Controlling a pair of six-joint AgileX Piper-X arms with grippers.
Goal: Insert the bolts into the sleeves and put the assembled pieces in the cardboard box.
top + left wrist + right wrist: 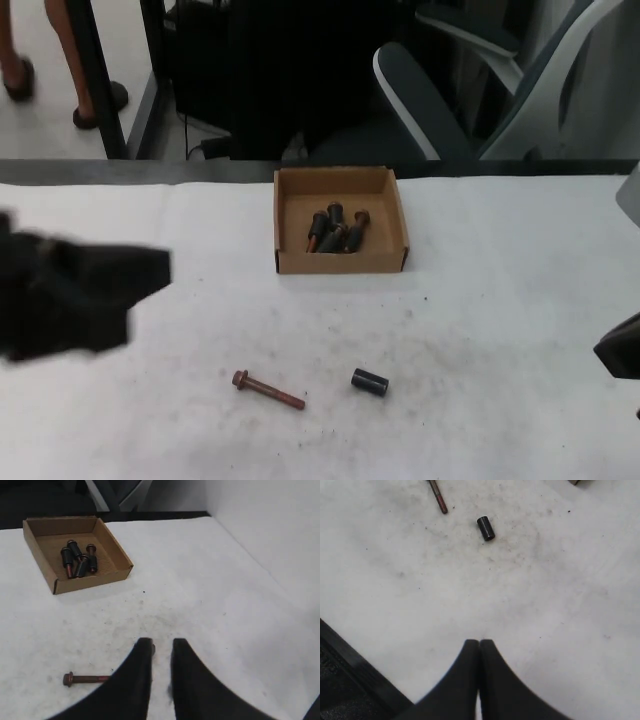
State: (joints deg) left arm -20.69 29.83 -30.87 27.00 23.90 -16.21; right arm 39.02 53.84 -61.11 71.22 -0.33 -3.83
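We see the left gripper (159, 647) slightly spread and the right gripper (479, 646) pressed together, both holding nothing above the surface (560, 605).

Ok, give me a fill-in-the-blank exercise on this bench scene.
1. The assembled pieces lie ____ the cardboard box.
2. The loose sleeve on the bench is coloured ____.
3. The number of loose bolts on the bench is ____.
4. The right hand holds ____.
Missing words: inside; black; one; nothing.
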